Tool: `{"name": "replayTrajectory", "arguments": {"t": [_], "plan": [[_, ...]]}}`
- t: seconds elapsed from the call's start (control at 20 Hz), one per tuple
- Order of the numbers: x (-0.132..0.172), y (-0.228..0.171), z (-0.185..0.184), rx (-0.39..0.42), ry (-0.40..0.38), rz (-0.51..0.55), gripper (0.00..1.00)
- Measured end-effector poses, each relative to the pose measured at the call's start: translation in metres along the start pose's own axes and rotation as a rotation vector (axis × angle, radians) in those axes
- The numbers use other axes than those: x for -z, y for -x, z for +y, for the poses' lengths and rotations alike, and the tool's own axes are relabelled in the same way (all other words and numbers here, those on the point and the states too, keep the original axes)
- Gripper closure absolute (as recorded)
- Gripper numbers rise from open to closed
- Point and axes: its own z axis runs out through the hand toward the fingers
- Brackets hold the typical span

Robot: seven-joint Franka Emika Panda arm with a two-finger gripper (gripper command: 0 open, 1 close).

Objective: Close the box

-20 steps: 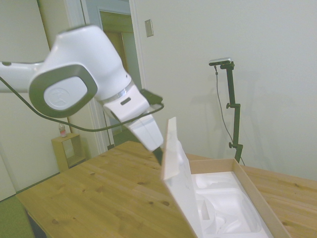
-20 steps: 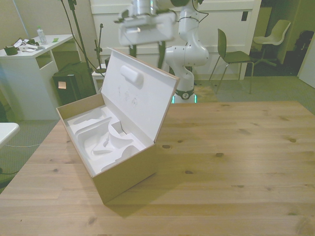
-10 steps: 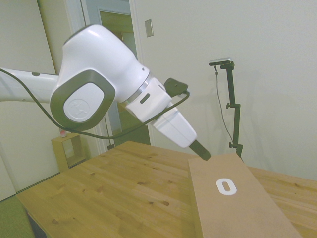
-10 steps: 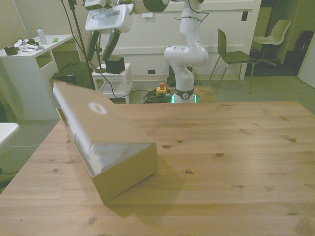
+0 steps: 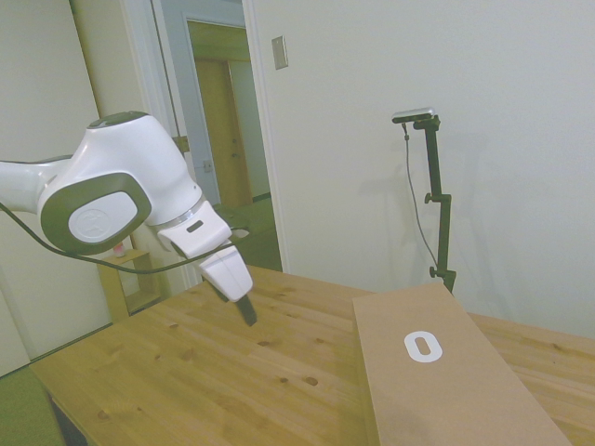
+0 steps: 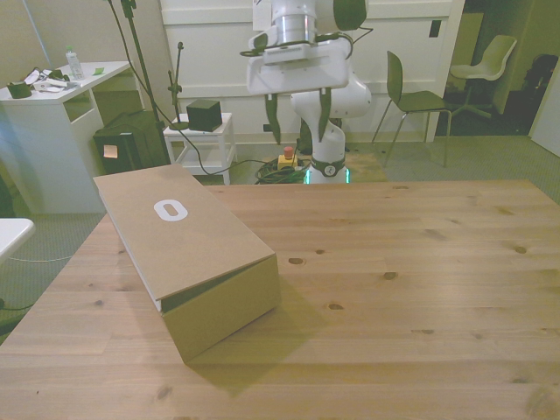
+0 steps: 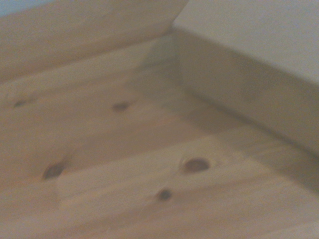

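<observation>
We see the table (image 6: 420,262) carrying only one thing, the box (image 6: 188,249), which sits on the front view's left half, angled so that one short end faces the near edge. Nothing lies between it and the end effector (image 6: 296,118). Beyond the table, on the front view's left, stand a white desk (image 6: 48,114) with small items on it, a black case (image 6: 131,144) on the floor beside it, and a low white shelf (image 6: 199,144) with a small black cube (image 6: 203,114) on top. On the front view's right, far back, are two chairs (image 6: 418,98).

The box is closed — its brown lid (image 5: 437,372) lies flat over the body, the white oval ring mark (image 6: 167,210) facing up. At the near end a thin dark gap shows under the lid's edge. Its contents are hidden from us.

The end effector hangs in the air above the table's far side, well apart from the box. Its two dark fingers (image 6: 273,122) stand wide apart with nothing between them. In the blurred wrist view we make out bare wood (image 7: 124,149) and one pale wall of the box (image 7: 239,94) — little more.
</observation>
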Motion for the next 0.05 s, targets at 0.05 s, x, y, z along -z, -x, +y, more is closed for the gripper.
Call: {"name": "replayTrajectory", "arguments": {"t": [0.05], "plan": [[-0.0041, 0.0106, -0.0017, 0.034, 0.023, -0.039, 0.00]]}}
